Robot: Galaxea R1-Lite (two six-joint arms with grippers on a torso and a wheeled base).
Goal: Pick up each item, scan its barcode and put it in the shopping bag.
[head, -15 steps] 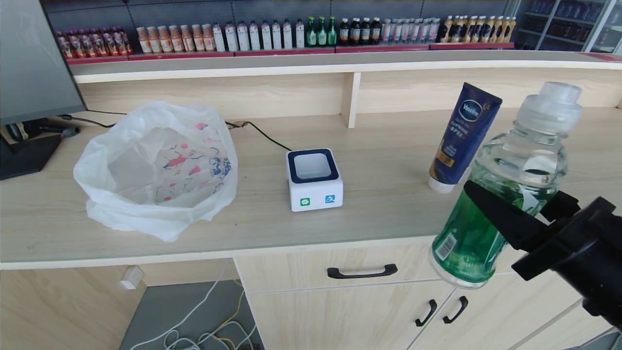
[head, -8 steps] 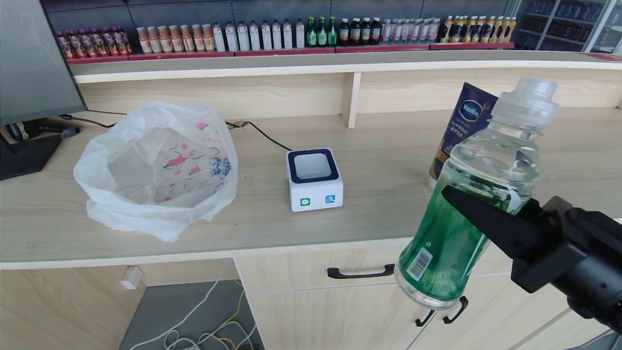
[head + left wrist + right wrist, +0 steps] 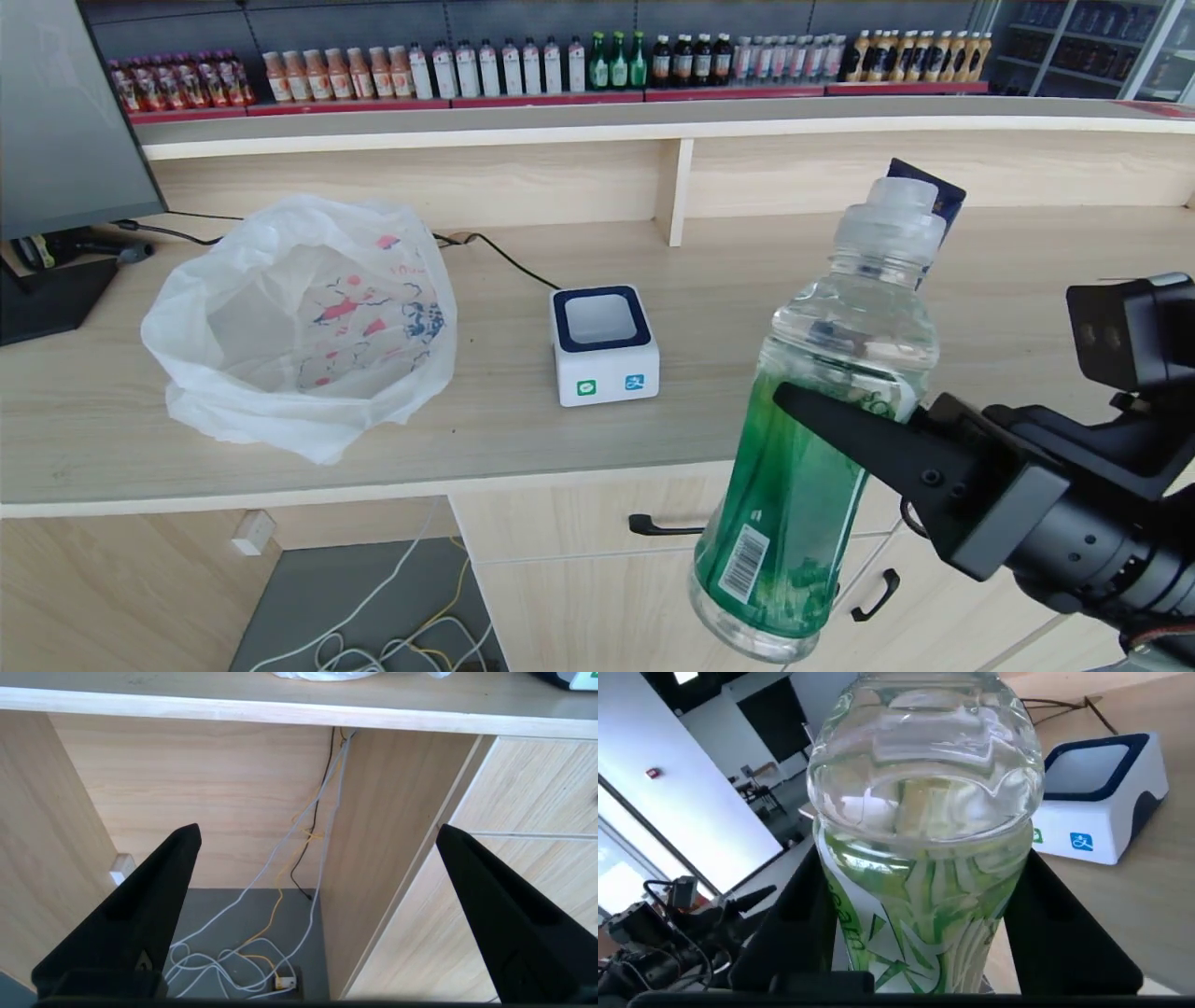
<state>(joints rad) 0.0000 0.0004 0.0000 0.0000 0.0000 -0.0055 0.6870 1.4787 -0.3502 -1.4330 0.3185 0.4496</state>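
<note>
Green-labelled clear plastic bottle sits clamped in your right gripper, near right. Head view shows its barcode; right wrist view shows both fingers pressing. Your left gripper hangs spread in front of the wooden counter. Farther: white box scanner, white plastic shopping bag left.

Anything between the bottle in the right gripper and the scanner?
Nothing visible. The bottle in the right gripper hangs in front of the counter, whose bare top lies between it and the scanner. The blue tube stands behind it, off that path.
</note>
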